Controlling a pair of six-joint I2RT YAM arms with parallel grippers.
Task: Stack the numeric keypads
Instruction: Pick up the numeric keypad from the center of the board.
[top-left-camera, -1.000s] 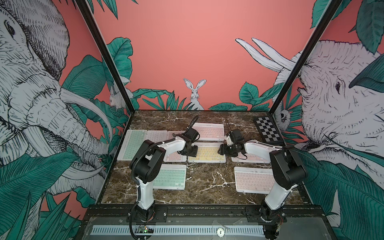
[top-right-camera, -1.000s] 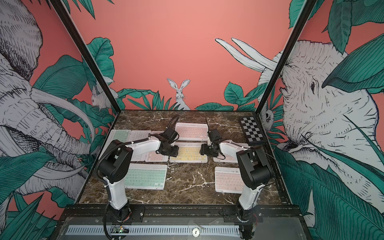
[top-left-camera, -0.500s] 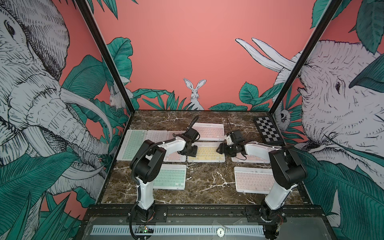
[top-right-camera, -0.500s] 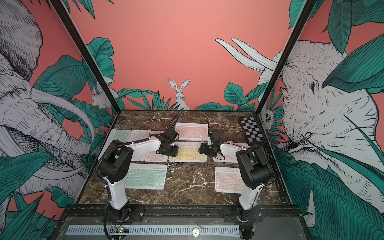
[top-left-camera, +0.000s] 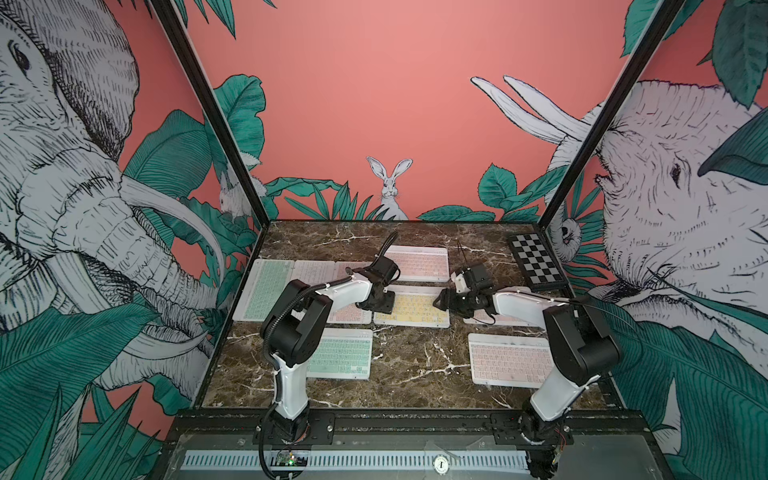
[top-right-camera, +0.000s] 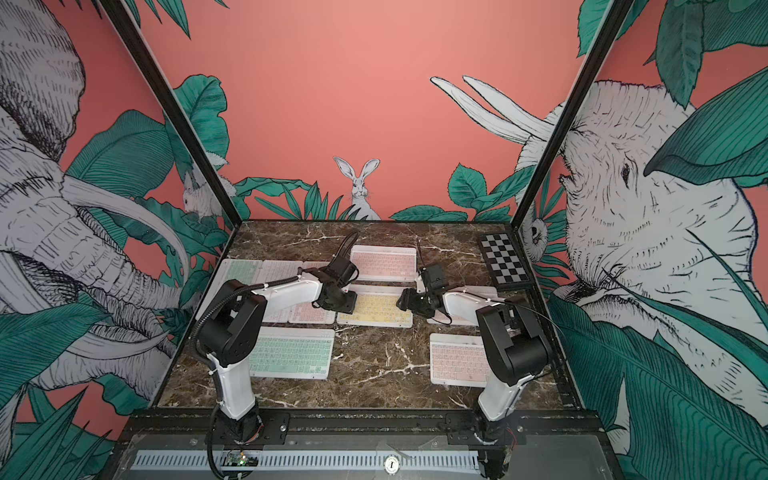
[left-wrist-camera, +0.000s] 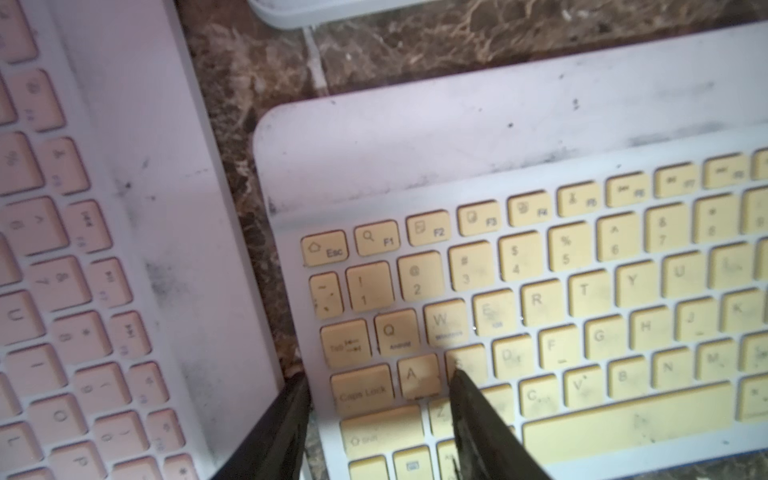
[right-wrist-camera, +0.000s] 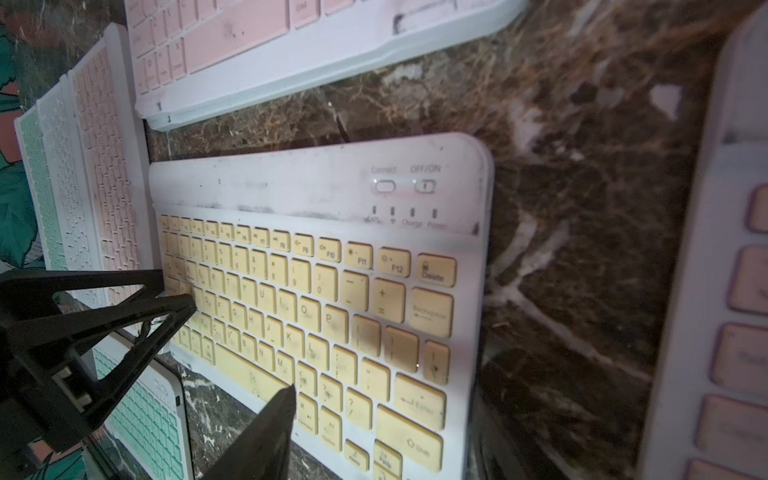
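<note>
so on the brown marble table (top-left-camera: 415, 374) we've got the keyboards (top-left-camera: 509, 363) lying flat and spread around, pink, mint and white ones. the yellow keyboard (top-left-camera: 415, 309) sits mid-table between both arms. left gripper (left-wrist-camera: 378, 399) is narrow, pinching that keyboard's left end, and right gripper (top-left-camera: 441, 300) is spread wide with nothing in it, just by the right end

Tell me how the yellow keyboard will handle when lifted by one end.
The yellow keyboard looks thin and hard-framed, so probably stiff and light. Lying flat on the marble table, it would likely slide if pushed. Its smooth plastic may slip.
</note>
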